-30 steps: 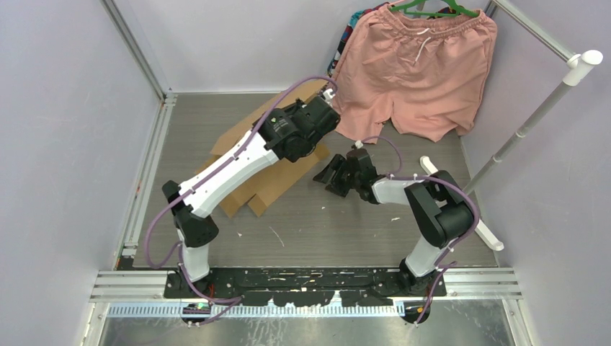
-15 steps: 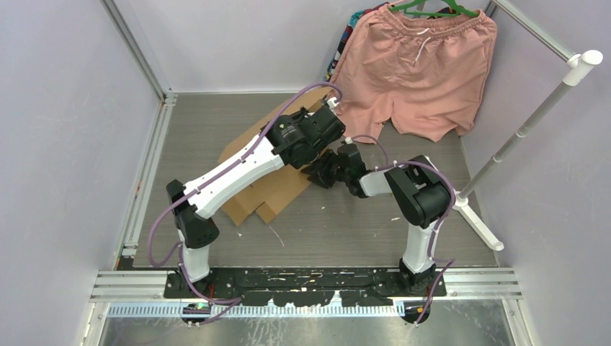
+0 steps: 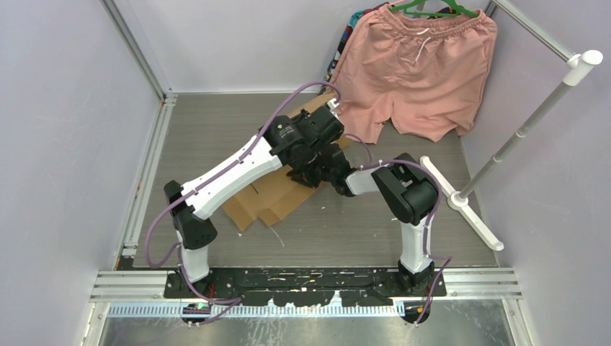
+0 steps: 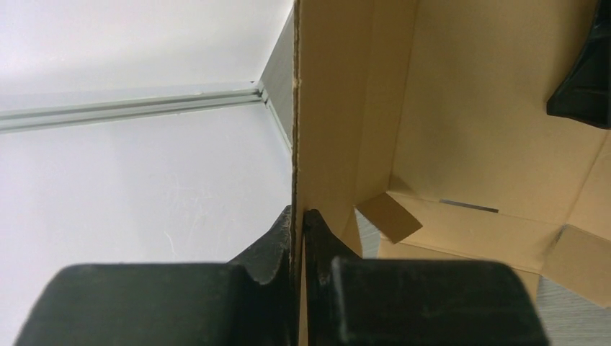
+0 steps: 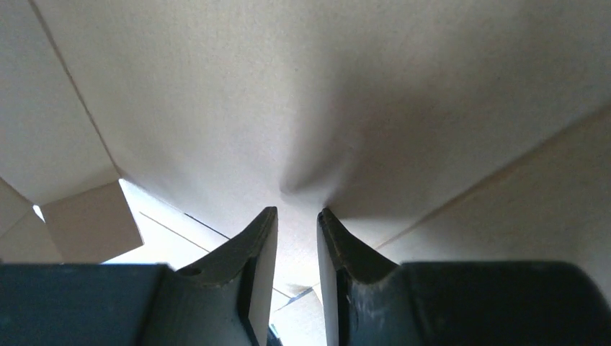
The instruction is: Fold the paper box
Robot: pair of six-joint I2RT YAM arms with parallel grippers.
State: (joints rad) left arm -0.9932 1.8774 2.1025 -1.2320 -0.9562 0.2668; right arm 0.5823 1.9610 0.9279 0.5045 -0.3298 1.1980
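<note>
The paper box (image 3: 268, 196) lies on the tabletop (image 3: 216, 130) left of centre, partly under the left arm, with one wall raised upright; the left tool (image 4: 297, 216) is pinching that wall's thin edge, a finger on each face; to the right, the right tool (image 5: 297, 216) stands slightly spread, a narrow gap with nothing in it, tips against an inner panel; the cardboard looks light, stiff across its panels yet willing at the scored creases, smooth and easily crushed at the rim, so holds belong mid-edge on a flap, near its crease.
</note>
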